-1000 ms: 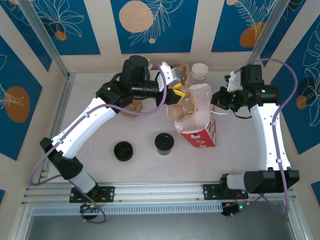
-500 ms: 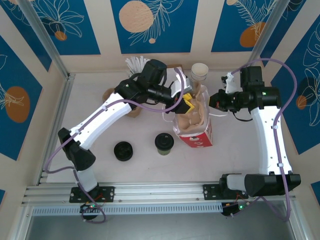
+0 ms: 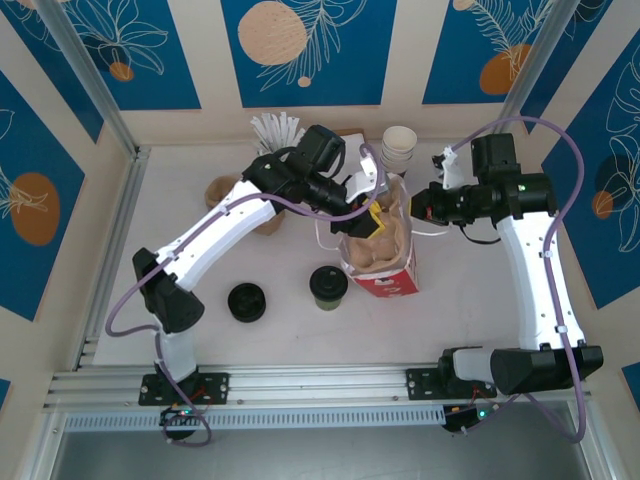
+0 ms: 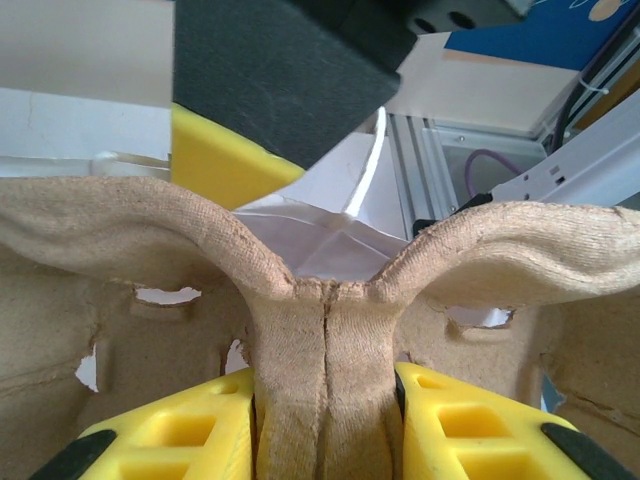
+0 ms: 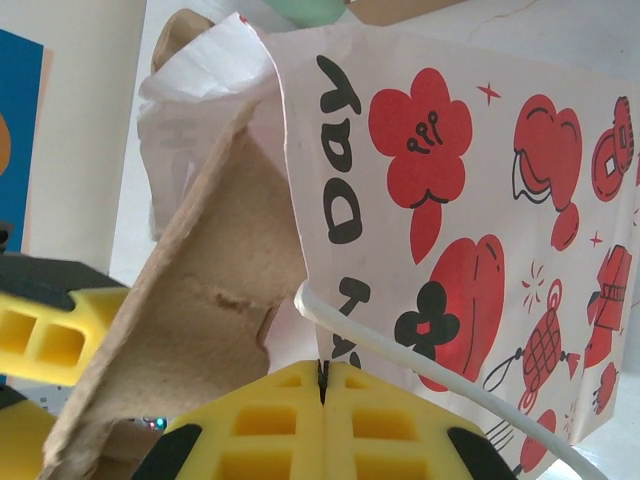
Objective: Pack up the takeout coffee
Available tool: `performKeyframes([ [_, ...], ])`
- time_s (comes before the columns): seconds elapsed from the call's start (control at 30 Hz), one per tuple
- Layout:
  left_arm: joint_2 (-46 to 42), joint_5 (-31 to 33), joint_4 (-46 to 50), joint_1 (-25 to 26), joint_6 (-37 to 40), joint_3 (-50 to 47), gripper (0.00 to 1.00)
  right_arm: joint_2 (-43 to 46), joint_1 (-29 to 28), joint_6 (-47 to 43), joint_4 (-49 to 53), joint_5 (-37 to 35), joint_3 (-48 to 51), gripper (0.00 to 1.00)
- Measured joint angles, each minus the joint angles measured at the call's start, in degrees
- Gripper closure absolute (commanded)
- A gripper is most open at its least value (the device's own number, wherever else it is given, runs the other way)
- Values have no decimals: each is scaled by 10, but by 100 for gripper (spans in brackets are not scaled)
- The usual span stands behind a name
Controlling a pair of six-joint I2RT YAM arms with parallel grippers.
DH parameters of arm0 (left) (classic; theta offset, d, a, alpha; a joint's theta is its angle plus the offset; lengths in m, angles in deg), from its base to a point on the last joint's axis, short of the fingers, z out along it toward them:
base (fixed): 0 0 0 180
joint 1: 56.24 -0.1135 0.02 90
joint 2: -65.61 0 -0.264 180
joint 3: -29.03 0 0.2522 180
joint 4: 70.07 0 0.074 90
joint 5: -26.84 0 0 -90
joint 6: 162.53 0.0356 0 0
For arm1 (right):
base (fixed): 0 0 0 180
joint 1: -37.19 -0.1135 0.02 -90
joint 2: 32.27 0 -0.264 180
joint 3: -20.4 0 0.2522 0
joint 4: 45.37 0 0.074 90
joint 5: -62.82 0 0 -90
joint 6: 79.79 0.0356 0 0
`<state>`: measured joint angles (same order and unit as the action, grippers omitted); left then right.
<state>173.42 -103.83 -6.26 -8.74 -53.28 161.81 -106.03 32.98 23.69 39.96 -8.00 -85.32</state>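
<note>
Left pincer (image 4: 325, 420) clamped on pulp carrier (image 4: 320, 330) centre rib, in red-and-white bag (image 5: 480, 200) mouth. Right pincer (image 5: 322, 395) pinched shut on bag's paper rim. Takeout coffee (image 3: 327, 285) on table (image 3: 280, 340), near-side of left pincer, apart. Lower carrier level; hold bag mouth taut.

A pulp carrier (image 3: 378, 250) sits partly inside the red-and-white bag (image 3: 395, 283). From it, a loose black lid (image 3: 247, 301) lies at 8 o'clock, stacked white cups (image 3: 399, 143) at 12 o'clock.
</note>
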Motion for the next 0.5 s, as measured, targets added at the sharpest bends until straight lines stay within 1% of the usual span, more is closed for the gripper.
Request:
performKeyframes([
  [0.3, 26, 29, 21, 0, 22, 7, 67, 2, -4, -1, -2, 26, 19, 100],
  [0.5, 42, 32, 30, 0, 37, 8, 67, 2, -6, -1, -1, 35, 29, 100],
])
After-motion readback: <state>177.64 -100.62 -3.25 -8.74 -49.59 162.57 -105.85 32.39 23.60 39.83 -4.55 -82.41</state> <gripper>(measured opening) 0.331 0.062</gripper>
